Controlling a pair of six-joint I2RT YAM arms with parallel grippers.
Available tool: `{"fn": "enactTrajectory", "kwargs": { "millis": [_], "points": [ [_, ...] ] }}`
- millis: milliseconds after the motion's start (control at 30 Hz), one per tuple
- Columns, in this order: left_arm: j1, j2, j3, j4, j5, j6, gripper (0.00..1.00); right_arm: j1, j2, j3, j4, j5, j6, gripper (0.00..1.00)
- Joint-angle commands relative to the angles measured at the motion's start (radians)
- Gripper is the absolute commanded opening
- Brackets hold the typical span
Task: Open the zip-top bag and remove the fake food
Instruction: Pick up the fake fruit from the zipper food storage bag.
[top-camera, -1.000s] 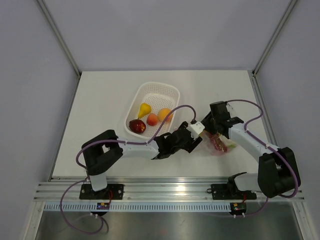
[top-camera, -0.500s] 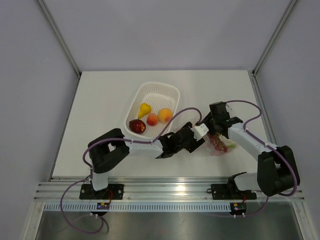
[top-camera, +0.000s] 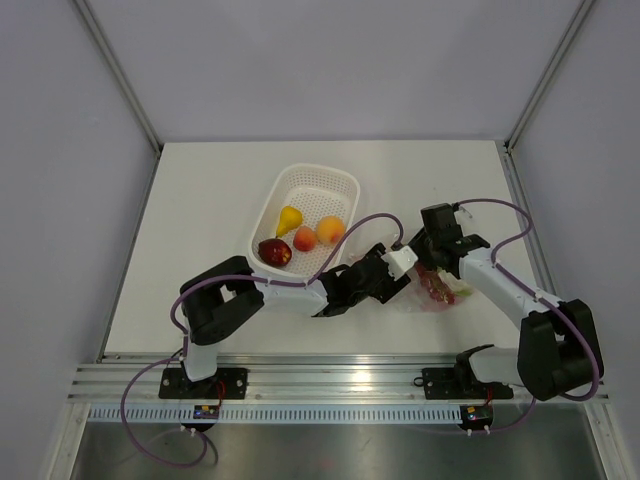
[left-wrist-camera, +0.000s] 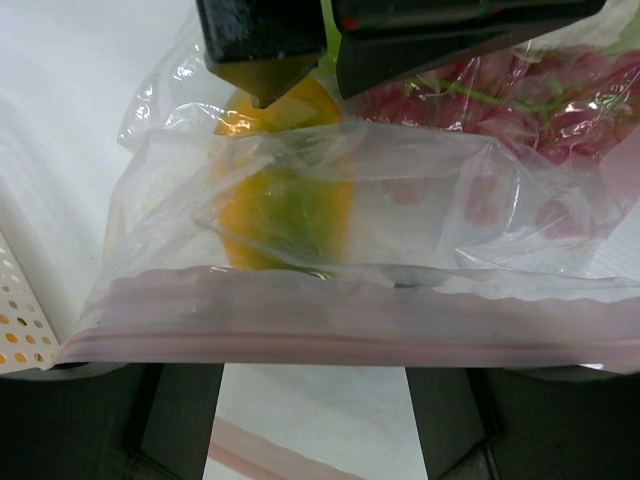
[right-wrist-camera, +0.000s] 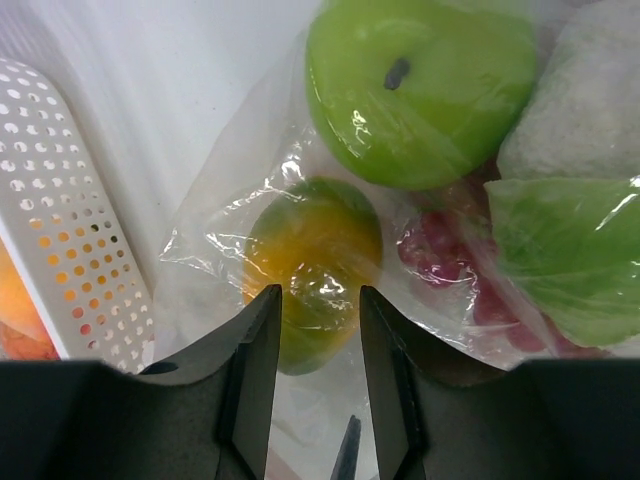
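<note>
Opening zip-top bag (top-camera: 438, 290), just rt of basket (top-camera: 262, 215), fake food (right-wrist-camera: 420, 90) inside | L gripper (left-wrist-camera: 315, 400) jaws apart at zip strip (left-wrist-camera: 350, 320) | R gripper (right-wrist-camera: 320, 320) on film, can't tell if clamped | next: pinch both lips, pull apart

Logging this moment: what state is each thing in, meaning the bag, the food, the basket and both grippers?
zip-top bag: lying flat, mouth open.
fake food in bag: enclosed, not yet removed.
basket: upright, open-topped.
fruits in basket: four, lying loose.
left gripper: open, at the bag's zip edge.
right gripper: jaws partly open, over an orange-green fruit inside the bag.
</note>
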Motion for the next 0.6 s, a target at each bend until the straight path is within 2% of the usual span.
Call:
{"fn": "enactTrajectory", "kwargs": {
  "millis": [0,367,567],
  "points": [
    [0.005,-0.005,-0.009,0.103,-0.005,-0.012,0.67,0.007,0.027,0.049,-0.01,0.066,-0.033,0.44],
    [0.005,-0.001,0.003,0.071,-0.006,-0.021,0.66,0.007,0.059,0.07,-0.001,0.172,-0.039,0.44],
    [0.003,-0.001,-0.009,0.097,-0.014,0.002,0.66,0.007,0.11,0.07,0.024,0.146,-0.025,0.45]
  ]
}}
